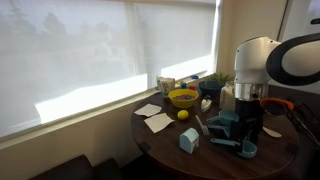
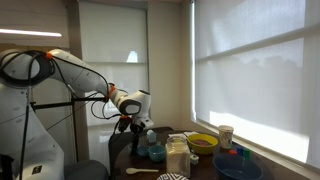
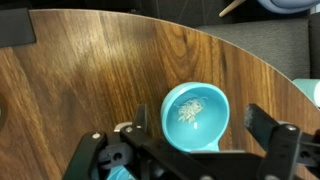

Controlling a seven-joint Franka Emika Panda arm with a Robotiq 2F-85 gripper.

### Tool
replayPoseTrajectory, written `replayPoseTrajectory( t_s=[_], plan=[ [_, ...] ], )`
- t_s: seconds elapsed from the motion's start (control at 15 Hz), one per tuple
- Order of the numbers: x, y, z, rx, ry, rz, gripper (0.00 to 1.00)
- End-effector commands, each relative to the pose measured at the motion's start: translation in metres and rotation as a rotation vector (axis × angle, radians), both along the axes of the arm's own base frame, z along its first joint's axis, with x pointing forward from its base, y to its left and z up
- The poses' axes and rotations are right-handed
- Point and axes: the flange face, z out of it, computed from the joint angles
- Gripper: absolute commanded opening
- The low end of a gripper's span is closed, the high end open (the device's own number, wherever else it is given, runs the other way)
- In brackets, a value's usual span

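Note:
In the wrist view a teal scoop-shaped cup [image 3: 196, 115] lies on the dark wooden round table [image 3: 80, 70] with a small heap of white grains inside. My gripper [image 3: 203, 127] is open, its two black fingers on either side of the cup and just above it, holding nothing. In an exterior view the gripper [image 1: 238, 125] hangs over teal items [image 1: 245, 148] at the table's near right. In an exterior view the gripper [image 2: 145, 135] is low over the teal cup [image 2: 155, 153].
A yellow bowl [image 1: 183, 97], a lemon [image 1: 183, 114], white paper sheets [image 1: 155, 120], a light blue box [image 1: 189, 140], a paper cup [image 1: 166, 85] and a plant [image 1: 213, 80] stand on the table. A window with blinds is behind. A blue bowl [image 2: 238, 168] sits at the table's edge.

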Motion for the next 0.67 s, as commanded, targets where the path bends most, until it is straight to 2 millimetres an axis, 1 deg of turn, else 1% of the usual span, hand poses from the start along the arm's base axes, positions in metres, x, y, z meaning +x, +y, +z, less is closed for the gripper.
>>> replayPoseTrajectory(
  t_s=[0.0, 0.2, 0.33, 0.47, 0.6],
  plan=[
    [-0.008, -0.005, 0.016, -0.046, -0.026, -0.009, 1.00],
    [-0.018, -0.017, 0.034, -0.082, -0.067, -0.038, 1.00],
    [-0.025, -0.030, 0.044, -0.125, -0.098, -0.072, 1.00],
    [-0.027, -0.049, 0.051, -0.169, -0.125, -0.123, 1.00],
    [-0.027, -0.072, 0.051, -0.211, -0.143, -0.197, 1.00]
  ],
)
